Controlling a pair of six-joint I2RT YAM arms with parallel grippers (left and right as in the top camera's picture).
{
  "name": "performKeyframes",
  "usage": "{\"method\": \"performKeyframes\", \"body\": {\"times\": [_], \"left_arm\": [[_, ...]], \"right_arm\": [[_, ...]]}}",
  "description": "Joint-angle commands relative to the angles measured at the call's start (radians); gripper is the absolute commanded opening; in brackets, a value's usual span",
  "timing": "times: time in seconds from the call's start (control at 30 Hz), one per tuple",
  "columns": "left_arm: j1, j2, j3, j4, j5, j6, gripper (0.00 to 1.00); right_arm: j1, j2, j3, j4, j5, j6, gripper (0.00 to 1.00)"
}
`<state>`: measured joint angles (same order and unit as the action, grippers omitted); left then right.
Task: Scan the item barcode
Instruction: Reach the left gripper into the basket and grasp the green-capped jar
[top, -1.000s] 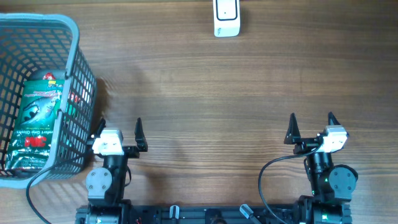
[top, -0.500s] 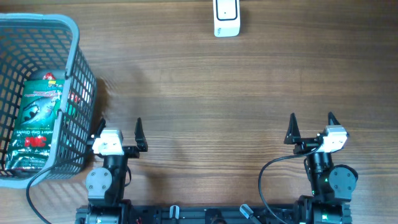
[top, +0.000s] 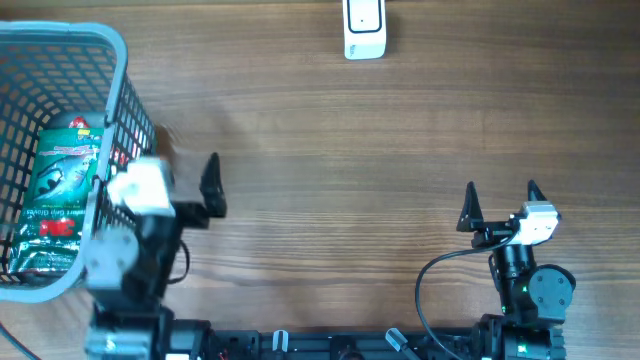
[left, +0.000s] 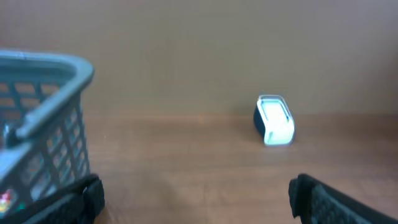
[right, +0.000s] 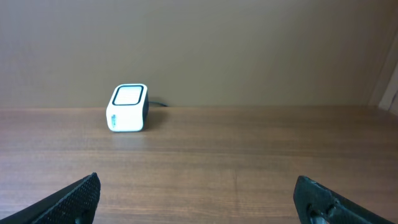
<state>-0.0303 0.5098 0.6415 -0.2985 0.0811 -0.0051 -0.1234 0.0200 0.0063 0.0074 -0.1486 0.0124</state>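
The item, a green printed packet (top: 60, 190) with red details, lies flat inside the grey mesh basket (top: 118, 60) at the far left. The white barcode scanner (top: 364, 28) stands at the table's far edge; it also appears as a white scanner (left: 273, 119) in the left wrist view and a white scanner (right: 129, 107) in the right wrist view. My left gripper (top: 182, 162) is open and empty, close beside the basket's right wall (left: 46, 124). My right gripper (top: 501, 195) stands open and empty near the front edge, far from both.
Bare wooden tabletop (top: 350, 150) stretches between the basket and the scanner. A black cable (top: 430, 280) loops by the right arm's base. A plain wall rises behind the scanner in both wrist views.
My left arm has risen, ending up against the basket's right side, its jaws still wide. The right arm has not moved.
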Motion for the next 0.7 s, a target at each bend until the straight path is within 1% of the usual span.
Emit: {"method": "performKeyframes", "body": {"times": [0.0, 0.07, 0.1, 0.13, 0.2, 0.23, 0.33, 0.43, 0.47, 0.5, 0.53, 0.57, 0.63, 0.67], "left_arm": [[0.006, 0.238, 0.295, -0.174, 0.019, -0.003, 1.0], [0.006, 0.378, 0.473, -0.323, 0.019, -0.002, 1.0], [0.006, 0.504, 0.637, -0.466, 0.019, -0.002, 1.0], [0.005, 0.599, 0.762, -0.578, 0.02, 0.001, 1.0], [0.005, 0.708, 0.911, -0.697, 0.042, 0.001, 1.0], [0.005, 0.791, 1.006, -0.755, 0.096, -0.003, 1.0], [0.005, 0.87, 1.033, -0.764, 0.208, -0.002, 1.0], [0.009, 0.906, 1.033, -0.721, 0.188, -0.004, 1.0], [0.021, 0.906, 1.035, -0.697, 0.143, -0.055, 1.0], [0.049, 0.902, 1.051, -0.678, 0.068, -0.169, 1.0], [0.093, 0.902, 1.082, -0.678, 0.006, -0.278, 0.97], [0.15, 0.902, 1.112, -0.684, -0.02, -0.359, 0.96], [0.256, 0.9, 1.129, -0.69, -0.024, -0.451, 0.93], [0.384, 0.9, 1.129, -0.739, -0.051, -0.515, 0.9]], "right_arm": [[-0.002, -0.006, -0.001, 0.003, -0.005, -0.012, 1.0], [-0.002, -0.006, -0.001, 0.004, -0.005, -0.012, 1.0], [-0.002, -0.006, -0.001, 0.003, -0.005, -0.012, 1.0], [-0.002, -0.006, -0.001, 0.003, -0.005, -0.013, 1.0], [-0.002, -0.006, -0.001, 0.003, -0.005, -0.012, 1.0], [-0.002, -0.006, -0.001, 0.003, -0.005, -0.012, 1.0], [-0.002, -0.006, -0.001, 0.003, -0.005, -0.012, 1.0], [-0.002, -0.006, -0.001, 0.003, -0.005, -0.012, 1.0], [-0.002, -0.006, -0.001, 0.003, -0.005, -0.012, 0.99], [-0.002, -0.006, -0.001, 0.003, -0.005, -0.012, 1.0], [-0.002, -0.006, -0.001, 0.003, -0.005, -0.012, 1.0], [-0.002, -0.006, -0.001, 0.003, -0.005, -0.012, 0.99], [-0.002, -0.006, -0.001, 0.003, -0.005, -0.013, 1.0], [-0.002, -0.006, -0.001, 0.003, -0.005, -0.012, 1.0]]}}
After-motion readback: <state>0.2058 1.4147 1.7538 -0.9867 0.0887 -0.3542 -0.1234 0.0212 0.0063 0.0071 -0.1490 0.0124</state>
